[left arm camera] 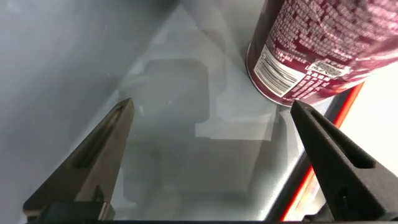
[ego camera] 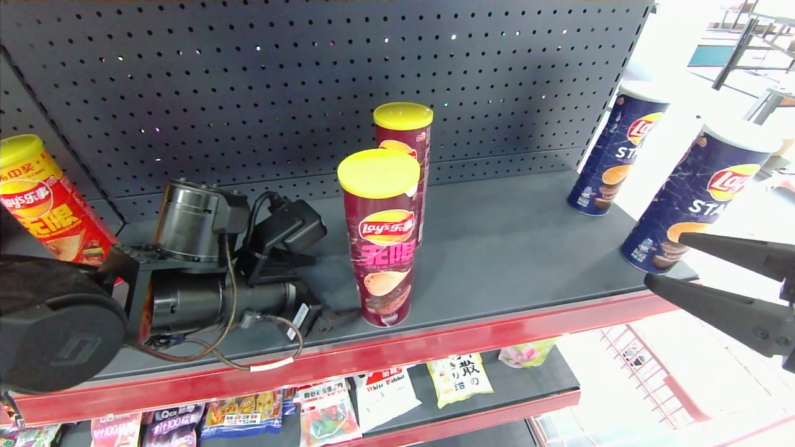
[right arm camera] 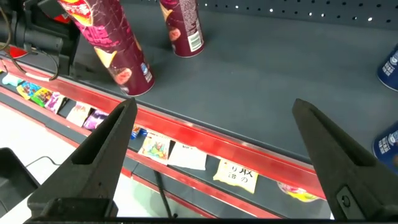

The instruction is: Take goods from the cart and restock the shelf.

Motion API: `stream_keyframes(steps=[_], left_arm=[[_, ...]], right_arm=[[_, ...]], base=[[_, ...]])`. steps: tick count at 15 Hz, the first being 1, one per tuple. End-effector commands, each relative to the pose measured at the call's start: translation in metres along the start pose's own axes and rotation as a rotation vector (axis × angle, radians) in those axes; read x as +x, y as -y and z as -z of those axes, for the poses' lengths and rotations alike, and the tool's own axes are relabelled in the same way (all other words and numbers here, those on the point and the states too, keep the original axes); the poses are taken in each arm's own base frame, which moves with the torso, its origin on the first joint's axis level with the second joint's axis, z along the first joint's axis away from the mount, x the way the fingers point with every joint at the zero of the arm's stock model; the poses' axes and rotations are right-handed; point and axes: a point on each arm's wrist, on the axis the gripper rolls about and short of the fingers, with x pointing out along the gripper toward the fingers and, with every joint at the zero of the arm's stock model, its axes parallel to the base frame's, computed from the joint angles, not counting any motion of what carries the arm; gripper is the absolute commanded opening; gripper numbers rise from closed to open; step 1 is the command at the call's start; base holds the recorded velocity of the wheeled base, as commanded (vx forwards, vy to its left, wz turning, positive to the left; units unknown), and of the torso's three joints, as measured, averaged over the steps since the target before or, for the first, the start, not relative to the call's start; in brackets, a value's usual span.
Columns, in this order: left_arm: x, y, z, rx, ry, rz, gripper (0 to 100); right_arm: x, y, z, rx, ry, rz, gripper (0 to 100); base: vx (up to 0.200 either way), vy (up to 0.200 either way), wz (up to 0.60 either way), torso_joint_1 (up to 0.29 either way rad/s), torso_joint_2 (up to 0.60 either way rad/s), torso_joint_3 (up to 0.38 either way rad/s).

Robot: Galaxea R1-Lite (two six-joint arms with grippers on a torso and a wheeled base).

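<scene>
Two maroon chip cans with yellow lids stand upright on the grey shelf deck (ego camera: 509, 248), the front can (ego camera: 379, 242) near the red edge and the back can (ego camera: 404, 143) behind it. My left arm lies low over the deck at the left. My left gripper (left arm camera: 211, 106) is open and empty, and the front can's base (left arm camera: 317, 50) stands just beyond its fingertips. My right gripper (ego camera: 663, 259) hovers open and empty off the shelf's right front corner, and its wrist view shows both maroon cans (right arm camera: 115, 43) (right arm camera: 183, 25).
Two blue chip cans (ego camera: 615, 149) (ego camera: 695, 198) stand at the shelf's right end, the nearer one close to my right gripper. A red and yellow can (ego camera: 43, 205) stands at the far left. Snack packets (ego camera: 385, 397) fill the lower shelf. Perforated back panel behind.
</scene>
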Motion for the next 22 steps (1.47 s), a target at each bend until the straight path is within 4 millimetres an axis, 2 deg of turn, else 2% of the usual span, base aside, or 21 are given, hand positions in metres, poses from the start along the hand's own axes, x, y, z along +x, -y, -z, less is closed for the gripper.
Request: stream_keyframes(steps=[1, 22], left_arm=[[0.003, 0.000, -0.001, 0.001, -0.002, 0.002, 100], [0.018, 0.003, -0.016, 0.021, 0.026, 0.016, 100]], right_arm=[[0.001, 0.000, 0.001, 0.001, -0.005, -0.001, 100], [0.002, 0.000, 0.000, 0.001, -0.005, 0.001, 100]], base=[[0.000, 0.000, 0.00, 0.000, 0.00, 0.000], [0.000, 0.000, 0.00, 0.000, 0.00, 0.000]])
